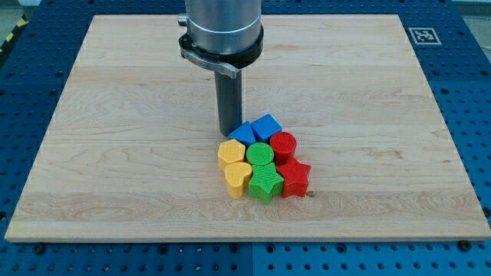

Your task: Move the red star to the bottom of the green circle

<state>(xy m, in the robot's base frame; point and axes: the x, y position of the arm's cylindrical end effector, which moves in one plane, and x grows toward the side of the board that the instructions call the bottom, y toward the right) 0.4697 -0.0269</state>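
The red star (294,178) sits at the lower right of a tight cluster of blocks near the board's middle. The green circle (261,153) is in the cluster's centre, up and left of the red star. A green star (265,184) lies directly below the green circle, touching the red star's left side. My tip (228,135) is at the cluster's upper left, just left of the blue blocks, apart from the red star.
A red cylinder (283,144) sits above the red star. Two blue blocks (266,126) (243,133) top the cluster. A yellow hexagon (231,152) and a yellow heart (238,178) form its left side. The wooden board (115,153) has an edge near the view's bottom.
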